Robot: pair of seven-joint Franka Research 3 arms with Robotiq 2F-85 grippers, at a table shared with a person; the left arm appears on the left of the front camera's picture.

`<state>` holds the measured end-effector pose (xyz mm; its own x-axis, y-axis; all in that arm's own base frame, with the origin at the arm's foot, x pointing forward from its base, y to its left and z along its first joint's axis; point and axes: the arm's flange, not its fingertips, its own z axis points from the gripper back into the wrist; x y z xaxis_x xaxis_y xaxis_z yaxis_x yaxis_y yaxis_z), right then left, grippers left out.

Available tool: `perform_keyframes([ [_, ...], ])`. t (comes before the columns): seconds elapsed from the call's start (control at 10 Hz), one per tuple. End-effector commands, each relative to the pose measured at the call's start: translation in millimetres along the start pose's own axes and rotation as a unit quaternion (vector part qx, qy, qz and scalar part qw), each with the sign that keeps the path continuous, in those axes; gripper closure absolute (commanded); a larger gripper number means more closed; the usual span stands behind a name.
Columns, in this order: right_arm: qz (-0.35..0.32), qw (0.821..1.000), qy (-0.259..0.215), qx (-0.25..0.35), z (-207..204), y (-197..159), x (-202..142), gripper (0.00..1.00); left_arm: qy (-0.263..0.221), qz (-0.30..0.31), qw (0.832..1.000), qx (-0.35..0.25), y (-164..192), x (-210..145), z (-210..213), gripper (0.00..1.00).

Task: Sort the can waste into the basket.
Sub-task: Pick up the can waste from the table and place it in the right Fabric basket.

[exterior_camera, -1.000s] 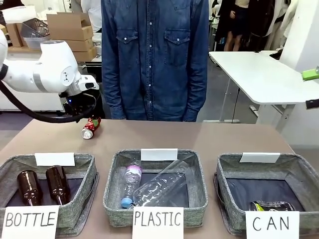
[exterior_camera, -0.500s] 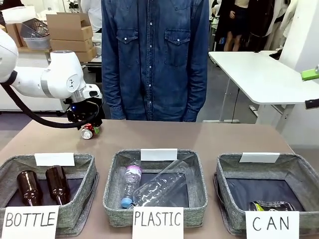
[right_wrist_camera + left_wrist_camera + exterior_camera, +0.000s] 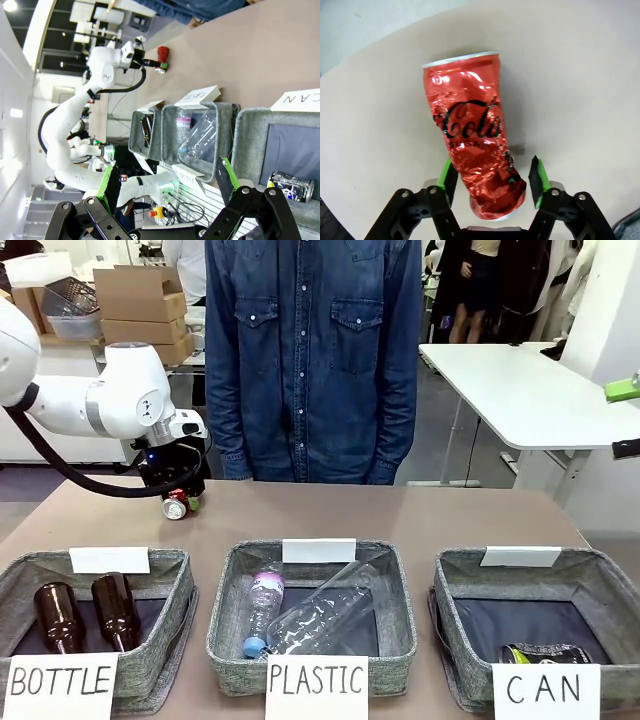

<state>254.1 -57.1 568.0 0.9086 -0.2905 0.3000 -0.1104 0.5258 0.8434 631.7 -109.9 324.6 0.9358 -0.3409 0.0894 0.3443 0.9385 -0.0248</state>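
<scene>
Basket signs point(image 3: 547, 689): BOTTLE, PLASTIC, CAN; red can point(image 3: 472, 131): Coca-Cola.

A crumpled red can point(image 3: 472, 145) with black script is lying on the tan table point(image 3: 580, 90); the baskets point(image 3: 535, 625) are showing grey weave.

My red can point(image 3: 475, 140) lies dented on its side near the tabletop's far left edge; the dark can point(image 3: 546, 653) lies in the grey CAN basket point(image 3: 455, 595) at the near right corner.
</scene>
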Motion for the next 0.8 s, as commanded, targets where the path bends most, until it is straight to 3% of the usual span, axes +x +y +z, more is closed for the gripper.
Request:
perform_keyframes([
  [0.0,0.01,1.0,0.002,0.0,1.1,-0.3,0.5,0.0,-0.008,0.005,1.0,0.007,-0.5,3.5,-2.4,1.0],
  [0.1,0.01,1.0,0.002,0.0,1.1,-0.3,0.5,0.0,-0.005,-0.001,1.0,0.009,-1.0,3.4,-4.7,1.0],
  [0.2,0.01,1.0,0.002,0.0,1.1,-0.3,0.5,0.0,-0.004,-0.004,1.0,0.011,-1.7,3.2,-5.9,0.86],
  [0.4,0.01,1.0,0.002,0.0,1.1,-0.3,0.5,0.0,-0.003,-0.004,1.0,0.012,-1.2,2.5,-7.7,1.0],
  [0.7,0.01,1.0,0.002,0.0,1.1,-0.3,0.5,0.0,-0.006,0.0,1.0,0.01,0.6,-1.7,-7.5,1.0],
])
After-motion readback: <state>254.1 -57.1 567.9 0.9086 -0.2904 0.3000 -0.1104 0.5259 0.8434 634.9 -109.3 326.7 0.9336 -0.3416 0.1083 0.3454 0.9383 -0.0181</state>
